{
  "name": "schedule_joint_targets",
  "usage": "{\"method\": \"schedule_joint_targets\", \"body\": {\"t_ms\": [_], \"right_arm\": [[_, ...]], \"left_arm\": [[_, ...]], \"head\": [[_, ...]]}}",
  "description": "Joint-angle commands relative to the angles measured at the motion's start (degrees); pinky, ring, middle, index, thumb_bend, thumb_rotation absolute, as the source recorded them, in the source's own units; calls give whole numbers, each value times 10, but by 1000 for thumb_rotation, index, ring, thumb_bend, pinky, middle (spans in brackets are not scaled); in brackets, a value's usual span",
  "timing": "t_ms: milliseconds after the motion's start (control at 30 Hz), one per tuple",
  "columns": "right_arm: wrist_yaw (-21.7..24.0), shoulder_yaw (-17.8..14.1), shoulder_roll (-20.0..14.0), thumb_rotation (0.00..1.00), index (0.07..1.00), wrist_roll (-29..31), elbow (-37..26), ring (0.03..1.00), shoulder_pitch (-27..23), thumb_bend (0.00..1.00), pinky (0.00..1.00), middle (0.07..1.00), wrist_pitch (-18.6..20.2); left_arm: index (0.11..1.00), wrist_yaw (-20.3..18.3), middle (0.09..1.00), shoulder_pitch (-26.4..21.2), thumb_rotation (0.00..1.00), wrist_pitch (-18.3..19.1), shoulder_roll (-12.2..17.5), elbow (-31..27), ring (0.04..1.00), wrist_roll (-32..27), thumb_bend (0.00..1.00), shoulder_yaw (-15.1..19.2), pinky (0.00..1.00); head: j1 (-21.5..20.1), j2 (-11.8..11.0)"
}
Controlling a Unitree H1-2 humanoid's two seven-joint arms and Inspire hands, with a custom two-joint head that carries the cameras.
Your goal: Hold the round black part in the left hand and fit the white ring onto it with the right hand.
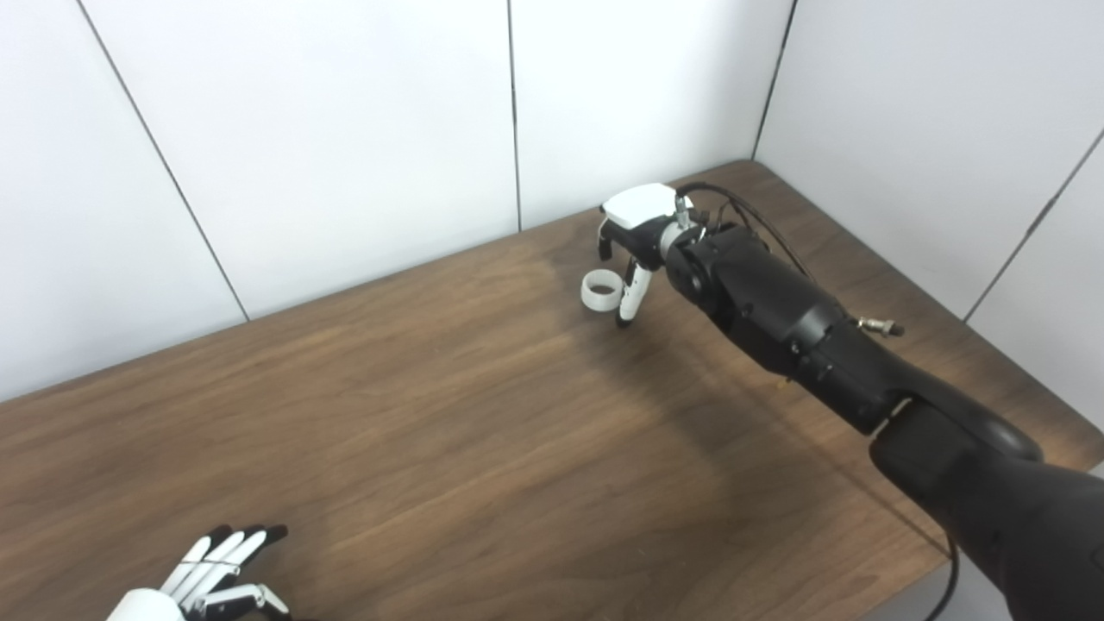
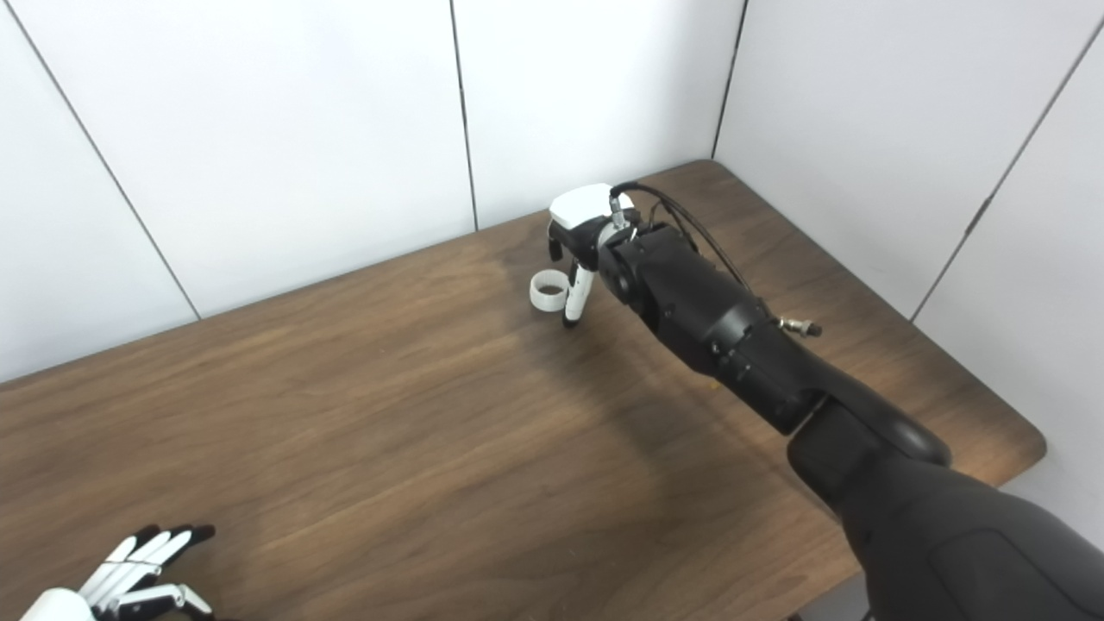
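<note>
white panelled walls (image 1: pixel 345 129) on two sides of a brown wood-grain desk (image 1: pixel 448 431), meeting behind its far right corner.

right hand (image 1: pixel 634 237) reached out toward far edge of desk, near far right corner, on long black forearm (image 1: pixel 776 319) entering from lower right. fingers (image 1: pixel 630 297) curled downward, one white finger with dark tip pointing at the desk surface. white ring (image 1: pixel 601 290) just beside that finger on its left, touching or nearly touching it, opening facing up and toward camera. pinch on ring not confirmed: thumb and remaining fingers hidden behind the palm shell, contact unclear; ring on desk or lifted, cannot tell.

left hand (image 1: pixel 211 573) at near left corner of desk, cut off by bottom edge; only fingers and part of white back visible. fingers straight, lying side by side, holding nothing, thumb apart.

round black part not made out in either view.

cables (image 1: pixel 733 207) looped over right wrist.
</note>
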Motion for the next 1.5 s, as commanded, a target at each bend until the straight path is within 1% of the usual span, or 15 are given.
{"method": "schedule_joint_targets", "body": {"t_ms": [0,367,667,1267,1467], "right_arm": [[-6,-7,-12,315,741,-12,-15,1000,-29,900,1000,1000,10],[-5,-6,-4,321,761,-11,-7,1000,-33,887,1000,1000,12],[-25,-1,5,325,742,-10,6,1000,-35,895,1000,1000,1],[-31,0,17,312,711,0,17,1000,-37,888,1000,1000,-6],[-32,1,20,315,710,2,19,1000,-38,880,1000,1000,-8]], "left_arm": [[478,10,940,-7,48,-5,13,0,949,4,515,-3,1000],[478,4,941,-6,49,-5,11,0,950,2,515,-2,1000],[478,10,942,-4,49,-4,11,0,955,3,515,-4,1000],[478,12,942,-2,49,-4,11,-2,949,5,515,-3,1000],[478,6,942,-2,50,-5,9,-2,952,2,514,-1,1000]], "head": [[1,-1],[6,-3],[10,-2],[16,-2],[18,-2]]}}
